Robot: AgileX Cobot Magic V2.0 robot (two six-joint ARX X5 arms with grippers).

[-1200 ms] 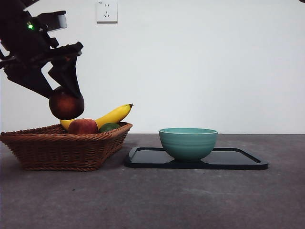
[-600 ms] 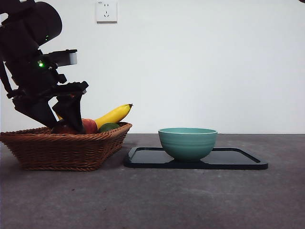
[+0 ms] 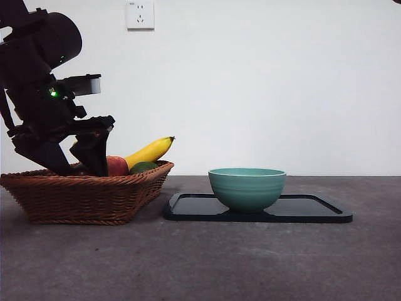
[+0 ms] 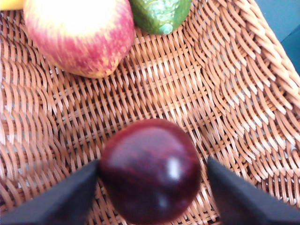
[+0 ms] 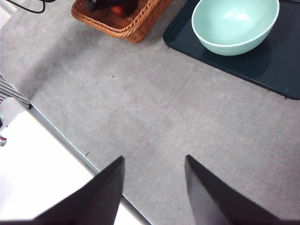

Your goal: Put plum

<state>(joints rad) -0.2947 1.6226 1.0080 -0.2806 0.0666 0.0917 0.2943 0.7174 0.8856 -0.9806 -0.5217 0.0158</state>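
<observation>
The plum (image 4: 150, 173), dark maroon and glossy, rests on the woven floor of the wicker basket (image 4: 243, 93). My left gripper (image 4: 152, 164) straddles it with its jaws spread. One jaw sits against the plum's side and a thin strip of wicker shows between the plum and the other jaw. In the front view that gripper (image 3: 81, 164) reaches down into the basket (image 3: 88, 197) at the left, and the basket rim and the jaws hide the plum. My right gripper (image 5: 154, 161) hangs open over bare table, holding nothing.
A red-and-yellow apple (image 4: 79, 35), a green fruit (image 4: 159, 14) and a banana (image 3: 149, 152) share the basket. To its right a teal bowl (image 3: 247, 187) stands on a black tray (image 3: 313, 212). A white ledge (image 5: 33, 168) borders the table.
One second ago the left gripper held the plum above the basket. It has come down into the basket, the plum now lies on the wicker, and the jaws have eased apart.
</observation>
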